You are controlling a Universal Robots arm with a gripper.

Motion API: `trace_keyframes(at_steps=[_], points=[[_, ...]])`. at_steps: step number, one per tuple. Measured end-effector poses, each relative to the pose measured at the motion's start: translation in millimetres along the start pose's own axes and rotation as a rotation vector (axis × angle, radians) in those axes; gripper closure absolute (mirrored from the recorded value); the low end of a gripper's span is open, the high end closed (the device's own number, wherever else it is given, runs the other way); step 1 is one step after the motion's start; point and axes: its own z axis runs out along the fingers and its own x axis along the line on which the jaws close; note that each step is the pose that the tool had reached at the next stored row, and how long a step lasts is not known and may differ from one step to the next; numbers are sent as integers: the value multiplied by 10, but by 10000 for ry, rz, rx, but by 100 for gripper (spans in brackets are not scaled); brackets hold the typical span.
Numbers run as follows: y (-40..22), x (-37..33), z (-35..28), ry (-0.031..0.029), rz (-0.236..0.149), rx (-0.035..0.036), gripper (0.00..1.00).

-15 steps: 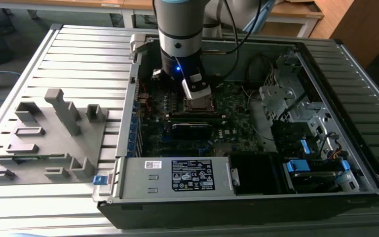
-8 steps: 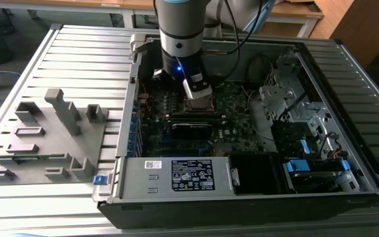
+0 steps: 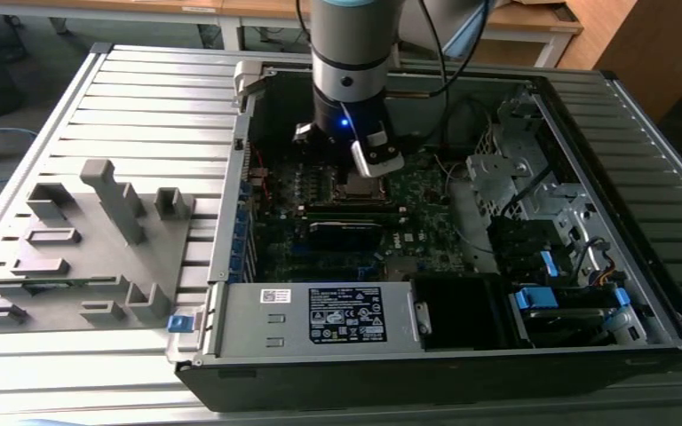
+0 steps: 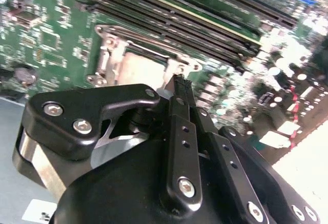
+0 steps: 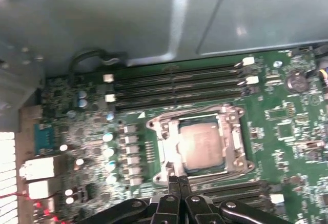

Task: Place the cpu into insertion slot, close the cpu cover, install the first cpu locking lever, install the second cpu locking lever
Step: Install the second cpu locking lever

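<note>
- Nearest in the exterior view, the power supply [image 3: 317, 318] lies along the near edge of the open computer case [image 3: 625, 293]; it carries a black label with white print and a small white barcode sticker beside it, both too small to read.
- On the exterior view's left a grey fixture block [image 3: 81, 257] with upright posts and slots sits on the ribbed metal table [image 3: 139, 98], well apart from the motherboard.
- Blue plastic drive clips [image 3: 535, 297] show at the case's near right corner.
- Further in, the green motherboard [image 3: 317, 240] fills the case floor, with long black memory slots [image 5: 174, 83] running beside the socket.
- The cpu [image 5: 202, 142] — dull grey top — already sits in the insertion slot [image 5: 225, 172], and the silver cpu cover [image 5: 166, 144] frames it, lying flat around the chip.
- The gripper [image 5: 178, 182] has its fingers pressed together with nothing between them; in both wrist views the tips sit at the edge of the socket frame, just beside the cover.
- A white sticker on the grey case wall [image 5: 128, 19] bears dark print, unreadable.
- Farthest, the arm [image 3: 353, 62] rises out of the case with a blue light lit — wooden desks stand beyond.
</note>
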Motion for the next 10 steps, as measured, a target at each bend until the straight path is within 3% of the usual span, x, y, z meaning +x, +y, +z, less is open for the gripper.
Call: trace_keyframes(at_steps=[5, 10], points=[[66, -140, 16, -3, 1, 14, 89], [181, -230, 39, -6, 0, 38, 89]])
